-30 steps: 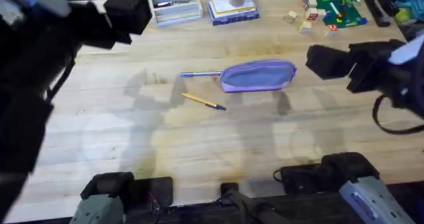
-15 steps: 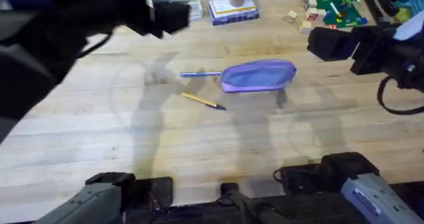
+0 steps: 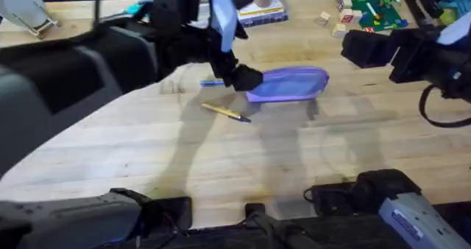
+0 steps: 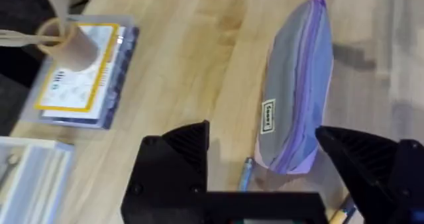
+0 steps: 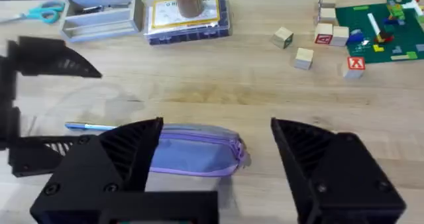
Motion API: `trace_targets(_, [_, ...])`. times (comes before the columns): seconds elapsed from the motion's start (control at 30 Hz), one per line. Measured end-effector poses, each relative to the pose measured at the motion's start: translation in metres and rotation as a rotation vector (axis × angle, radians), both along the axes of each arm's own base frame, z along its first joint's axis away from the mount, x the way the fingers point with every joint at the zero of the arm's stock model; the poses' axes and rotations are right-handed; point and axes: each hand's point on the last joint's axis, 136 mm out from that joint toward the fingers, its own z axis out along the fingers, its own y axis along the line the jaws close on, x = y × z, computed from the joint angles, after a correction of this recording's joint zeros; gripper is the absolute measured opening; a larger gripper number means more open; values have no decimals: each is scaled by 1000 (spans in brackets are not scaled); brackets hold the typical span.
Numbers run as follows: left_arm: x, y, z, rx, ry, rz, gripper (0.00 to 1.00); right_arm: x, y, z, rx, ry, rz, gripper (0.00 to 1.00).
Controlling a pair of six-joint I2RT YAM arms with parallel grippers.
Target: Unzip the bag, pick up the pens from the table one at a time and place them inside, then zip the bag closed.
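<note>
Pale butcher-block table (image 3: 243,168) with clutter along the back, and working from the left, the left gripper (image 4: 265,161) sits wide open and empty over the near end of the zipped lavender bag (image 3: 287,84), so it should pin that end flat while the right gripper (image 5: 215,161), also open and empty, goes for the zipper pull (image 5: 244,159). The right wrist view shows that pull, and overhead shows the blue-grey pen (image 3: 212,82) and yellow pen (image 3: 227,113) just beside the bag.

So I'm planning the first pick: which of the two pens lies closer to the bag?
The blue pen: its end reaches the bag's left end, by the left gripper. The yellow pen lies apart, nearer the arms' bases.
</note>
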Motion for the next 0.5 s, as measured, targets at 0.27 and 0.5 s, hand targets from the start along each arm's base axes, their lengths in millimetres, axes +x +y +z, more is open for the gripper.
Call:
trace_targets(0.27, [-14, -19, -39, 23, 99, -81, 993, 0, 0, 0, 0, 0, 0, 998])
trace_targets(0.5, [-18, -23, -69, 36, 178, -107, 994, 0, 0, 0, 0, 2, 0, 998])
